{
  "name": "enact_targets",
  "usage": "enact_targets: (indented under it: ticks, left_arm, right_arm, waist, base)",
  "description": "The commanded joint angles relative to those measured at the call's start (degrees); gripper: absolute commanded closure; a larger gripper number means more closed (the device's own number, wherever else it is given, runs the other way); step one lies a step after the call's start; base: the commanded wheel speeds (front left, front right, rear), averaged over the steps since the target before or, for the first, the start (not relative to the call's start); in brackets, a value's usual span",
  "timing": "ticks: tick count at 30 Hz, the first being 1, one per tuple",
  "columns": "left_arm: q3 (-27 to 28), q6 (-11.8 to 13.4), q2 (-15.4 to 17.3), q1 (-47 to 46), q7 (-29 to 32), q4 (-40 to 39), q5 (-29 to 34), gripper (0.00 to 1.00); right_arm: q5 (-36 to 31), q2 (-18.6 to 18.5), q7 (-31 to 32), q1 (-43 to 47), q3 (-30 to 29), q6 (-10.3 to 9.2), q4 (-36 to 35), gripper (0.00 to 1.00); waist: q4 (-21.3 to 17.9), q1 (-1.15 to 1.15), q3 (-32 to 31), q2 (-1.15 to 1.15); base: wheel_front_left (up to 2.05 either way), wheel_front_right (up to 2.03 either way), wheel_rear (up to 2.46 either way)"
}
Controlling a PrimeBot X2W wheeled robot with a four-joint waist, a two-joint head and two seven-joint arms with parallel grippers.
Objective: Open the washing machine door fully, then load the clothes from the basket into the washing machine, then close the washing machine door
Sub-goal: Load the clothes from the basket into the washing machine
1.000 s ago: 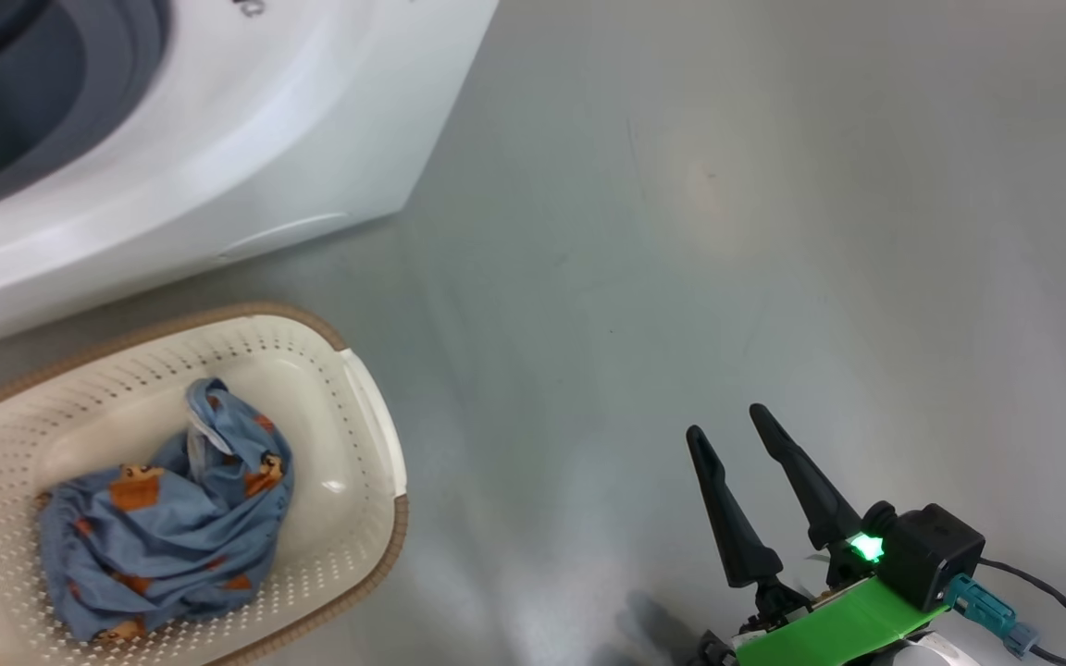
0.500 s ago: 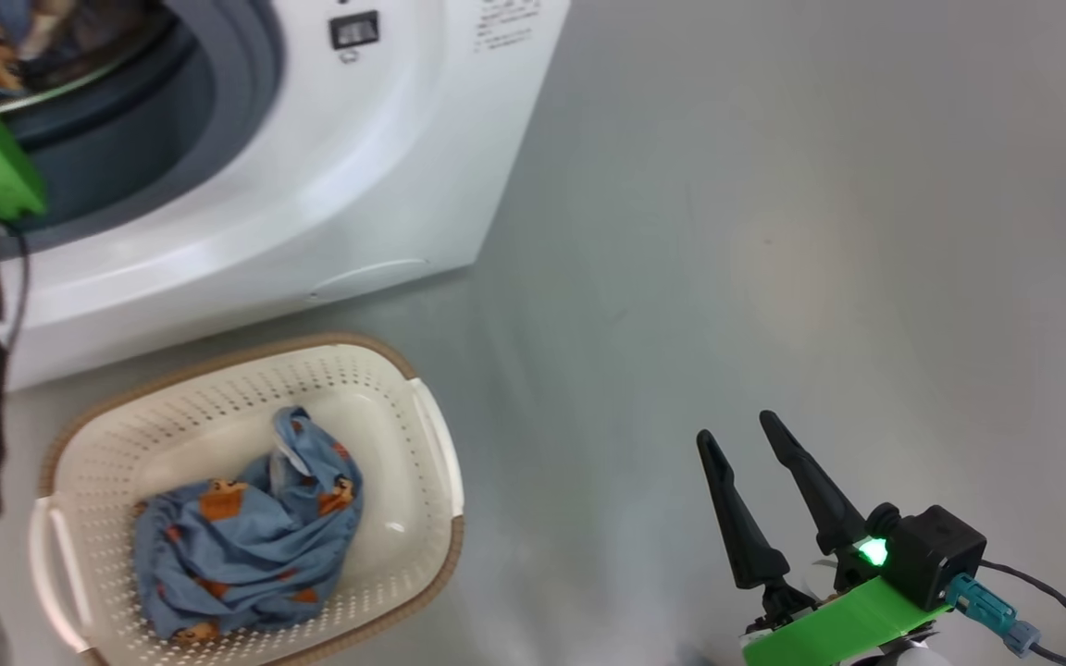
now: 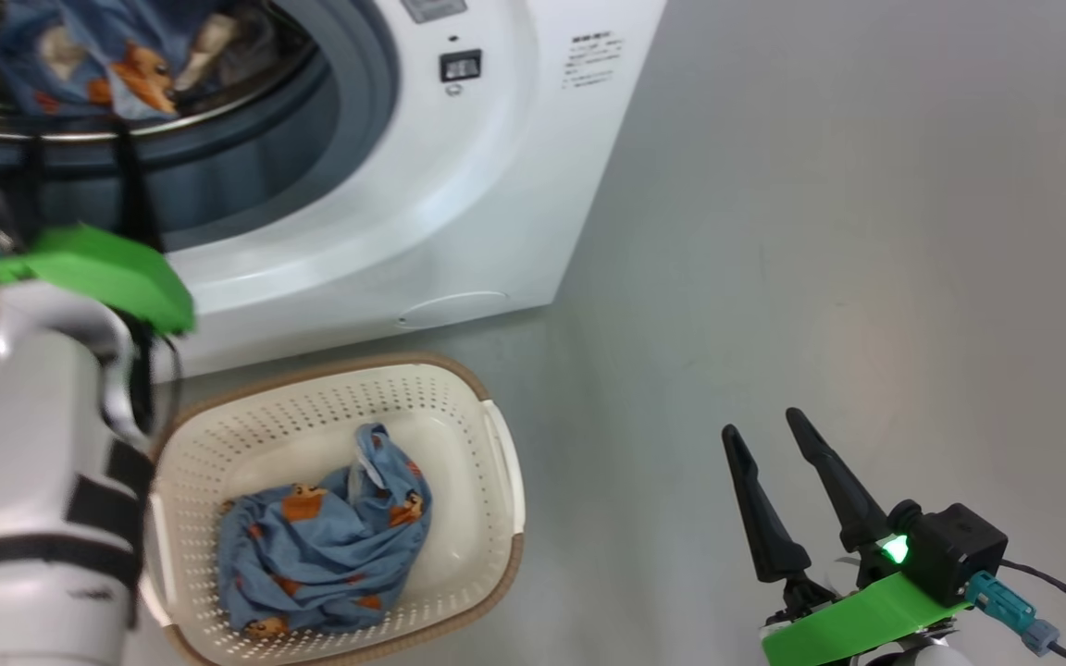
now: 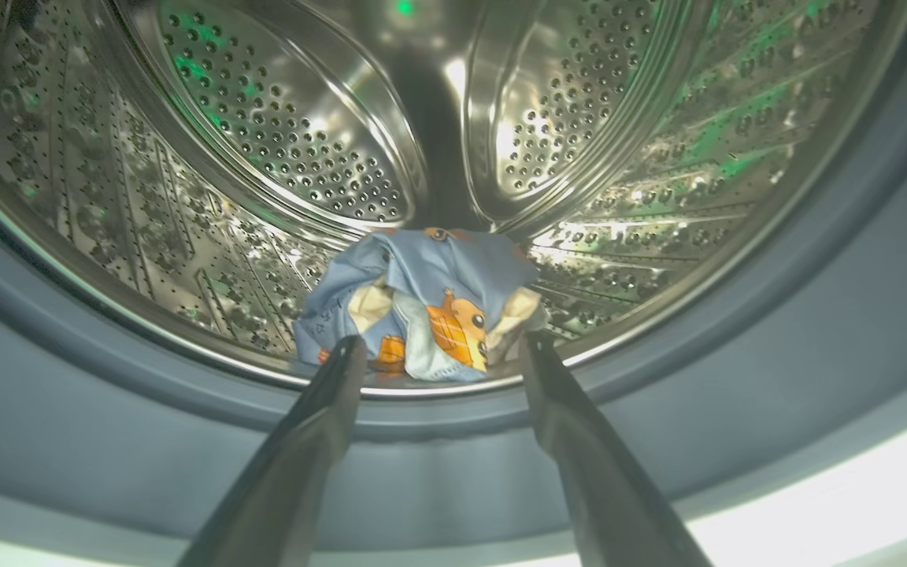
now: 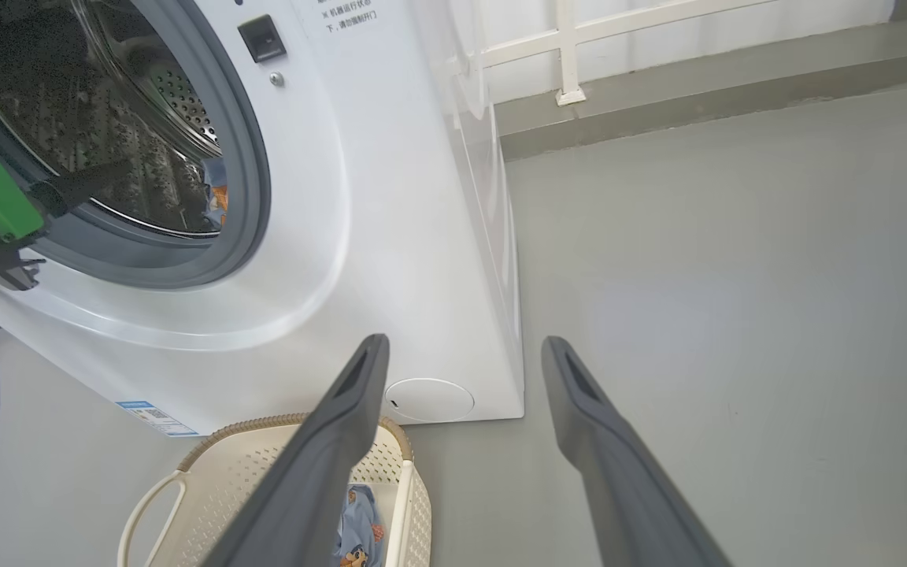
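Currently, the left claw [image 4: 444,342] is released: both dark fingers stand spread at the mouth of the washing machine [image 3: 496,185], pointing into the steel drum [image 4: 304,134], with nothing gripped between them. Just beyond the fingertips, a bundle of the clothes [image 4: 422,303] lies on the drum's lower front edge, inside the grey-blue gasket [image 4: 816,354]. The right claw [image 3: 761,422] is likewise released and empty, held above the grey floor [image 3: 820,231], well apart from the machine. The basket [image 3: 265,416] sits on the floor just in front of the washing machine. A second bundle [image 3: 320,546] of blue printed fabric lies inside the basket.
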Motion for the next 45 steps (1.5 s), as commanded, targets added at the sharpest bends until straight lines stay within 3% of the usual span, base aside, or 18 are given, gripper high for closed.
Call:
enact_targets:
  ticks: [1, 7, 19, 31, 45]
  left_arm:
    - [1.25, -0.39, 1.15, 2.50, -0.35, -2.81, -0.41, 0.00]
    - [0.86, -1.90, -2.42, 10.25, -0.35, -8.26, -0.40, 0.00]
    - [0.36, -2.73, -5.78, 25.35, -0.36, -16.71, -1.85, 0.00]
    - [0.23, 2.16, -6.27, 44.12, -0.36, -29.10, -2.95, 0.00]
    - [1.34, 4.08, -6.28, 57.79, -0.36, -40.37, -2.76, 0.00]
  right_arm:
    - [-0.39, -0.39, -0.28, 0.05, 0.80, 0.52, -1.05, 0.00]
    - [-0.52, -0.39, -0.28, 0.33, -0.06, 0.52, -1.03, 0.00]
    - [-1.31, -0.39, -0.28, 1.60, -1.77, 0.52, -0.66, 0.00]
    - [-3.25, -0.82, -0.28, 5.52, -2.66, 0.52, -0.57, 0.00]
    - [-2.65, -2.36, -0.28, 6.90, -2.81, 0.52, -0.80, 0.00]
  waist:
    - [1.93, 0.00, -1.85, 0.00]
    - [4.37, 0.00, -3.97, 0.00]
    - [7.79, 0.00, -9.58, 0.00]
    - [9.38, 0.00, -18.18, 0.00]
    - [10.13, 0.00, -22.94, 0.00]
  base:
    - [0.00, 0.00, 0.00]
    - [0.00, 0.00, 0.00]
    - [0.00, 0.00, 0.00]
    - [0.00, 0.00, 0.00]
    - [0.00, 0.00, 0.00]
